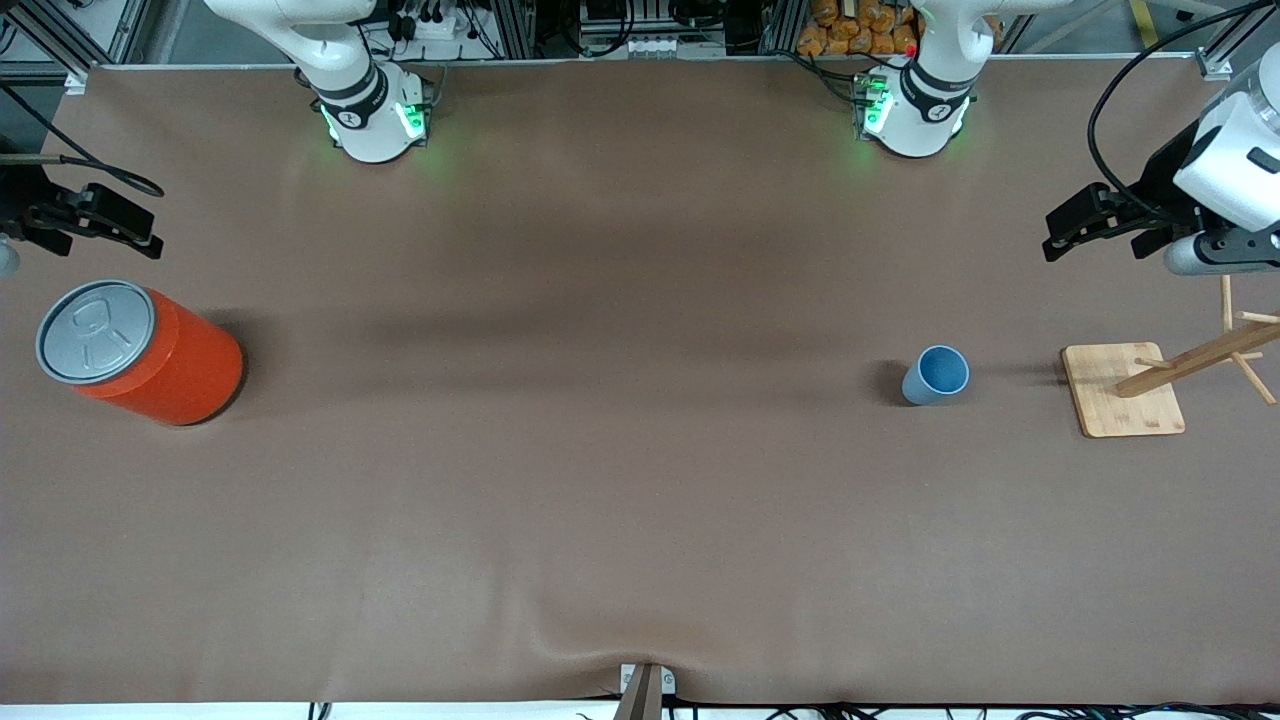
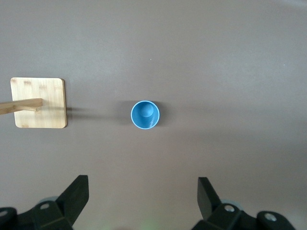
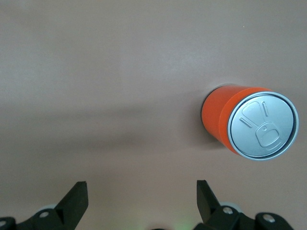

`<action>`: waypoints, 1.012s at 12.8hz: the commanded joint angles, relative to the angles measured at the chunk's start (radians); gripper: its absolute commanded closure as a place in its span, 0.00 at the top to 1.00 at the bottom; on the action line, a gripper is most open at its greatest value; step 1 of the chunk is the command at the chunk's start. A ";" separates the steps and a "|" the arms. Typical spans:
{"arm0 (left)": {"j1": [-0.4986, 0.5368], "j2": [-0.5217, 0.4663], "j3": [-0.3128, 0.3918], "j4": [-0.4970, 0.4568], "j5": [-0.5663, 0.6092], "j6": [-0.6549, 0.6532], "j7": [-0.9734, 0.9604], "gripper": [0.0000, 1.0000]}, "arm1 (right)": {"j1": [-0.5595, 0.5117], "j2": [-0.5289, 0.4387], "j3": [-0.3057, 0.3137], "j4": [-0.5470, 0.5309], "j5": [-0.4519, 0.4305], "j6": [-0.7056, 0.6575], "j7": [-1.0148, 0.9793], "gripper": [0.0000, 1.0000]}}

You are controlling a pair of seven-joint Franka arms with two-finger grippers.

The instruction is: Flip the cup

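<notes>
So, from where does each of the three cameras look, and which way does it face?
Front view: high across the table, facing both arm bases; left pincer and right pincer wait open at the table's ends.
Left wrist view: looks down on the cup and wooden stand; its fingers show.
Right wrist view: looks down on the orange canister.
Front and left wrist views share the cup.

A brown table (image 1: 600,450) fills nearly the whole front view. At the middle left of the frame stands an orange canister (image 1: 165,360), upright, its grey lid (image 1: 95,331) embossed with a pull-tab shape. At the middle right sits a wooden stand (image 1: 1122,390): a pale square base flat on the table, with a post (image 1: 1200,355) rising from it and thin pegs branching off near the frame's right edge. Along the top edge, past the table, there are cables, metal framing and a heap of orange-brown packets (image 1: 860,30).
</notes>
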 commanded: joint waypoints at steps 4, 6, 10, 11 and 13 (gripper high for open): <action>0.013 -0.056 -0.016 -0.076 0.025 0.073 0.011 1.00 | 0.006 -0.010 -0.004 0.010 0.018 -0.016 -0.009 1.00; 0.016 -0.116 -0.016 -0.166 0.025 0.137 0.012 1.00 | 0.003 -0.010 -0.004 0.010 0.018 -0.028 -0.009 1.00; 0.073 -0.153 -0.013 -0.165 0.026 0.101 0.034 1.00 | 0.003 -0.010 -0.004 0.009 0.019 -0.028 -0.009 1.00; 0.088 -0.162 -0.011 -0.164 0.026 0.074 0.035 1.00 | 0.003 -0.010 -0.006 0.010 0.025 -0.028 -0.009 1.00; 0.105 -0.174 -0.005 -0.161 0.026 0.060 0.058 1.00 | 0.001 -0.010 -0.006 0.010 0.027 -0.028 -0.009 1.00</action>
